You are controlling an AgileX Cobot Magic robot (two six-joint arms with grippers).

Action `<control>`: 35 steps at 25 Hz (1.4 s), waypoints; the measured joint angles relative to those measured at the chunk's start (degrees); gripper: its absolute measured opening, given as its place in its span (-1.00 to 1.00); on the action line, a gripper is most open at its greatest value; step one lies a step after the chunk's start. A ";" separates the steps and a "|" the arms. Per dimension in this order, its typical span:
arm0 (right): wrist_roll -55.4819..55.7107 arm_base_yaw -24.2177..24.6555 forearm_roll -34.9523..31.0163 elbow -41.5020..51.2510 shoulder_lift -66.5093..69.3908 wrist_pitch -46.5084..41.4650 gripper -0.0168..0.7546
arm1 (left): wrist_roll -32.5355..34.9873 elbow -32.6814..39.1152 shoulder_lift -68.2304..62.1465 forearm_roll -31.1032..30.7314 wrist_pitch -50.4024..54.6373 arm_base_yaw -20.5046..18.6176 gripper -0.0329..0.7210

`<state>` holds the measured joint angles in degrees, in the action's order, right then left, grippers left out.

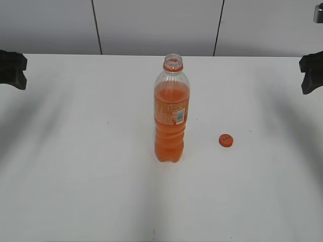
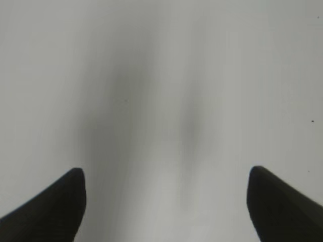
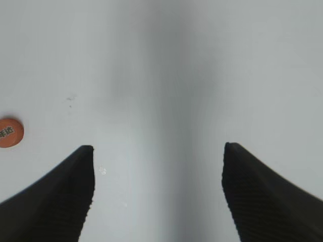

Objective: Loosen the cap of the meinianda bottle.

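- The near stretch of the white counter (image 1: pixel 75 201) is bare, crossed only by soft grey shadows that seem to come from the arms above.
- The meinianda bottle (image 1: pixel 171 121) stands upright near the middle of the counter, free of any grip. Its mouth is open: the threaded neck shows clear above the orange neck ring, with no cap on it. Orange drink fills it to about the shoulder; an orange label with a white barcode patch wraps the middle, and the lower body is ribbed.
- The cap (image 1: pixel 225 140) lies flat on the counter to the bottle's right, well apart from it, its top with the dark mark facing up. In the right wrist view it sits at the far left edge (image 3: pixel 10 132), outside the span of the jaws. Lying loose like this, it looks as though the loosening is complete and the cap has been put aside.
- The left gripper (image 1: pixel 12 69) hangs at the far left edge, its jaws spread wide over bare counter and holding nothing.
- The right gripper (image 1: pixel 311 72) hangs at the far right edge, also wide open and empty. Both sit well back from the bottle, a parked pose that fits a finished job.
- Behind the counter runs a plain grey panelled wall (image 1: pixel 156 25).
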<state>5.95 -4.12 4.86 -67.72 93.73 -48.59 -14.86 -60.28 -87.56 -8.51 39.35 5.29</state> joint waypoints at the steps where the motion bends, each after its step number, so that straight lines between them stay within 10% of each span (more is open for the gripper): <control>1: 0.00 0.00 0.23 0.00 0.00 -0.21 0.58 | 0.00 -0.45 0.13 -0.70 0.38 0.00 0.65; 35: -4.83 0.00 -0.13 0.02 -18.01 -4.57 0.58 | 2.48 0.49 33.62 -2.21 6.36 0.00 0.65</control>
<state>1.12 -4.12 4.73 -67.70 75.71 -53.16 -12.38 -59.79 -53.94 -10.72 45.71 5.29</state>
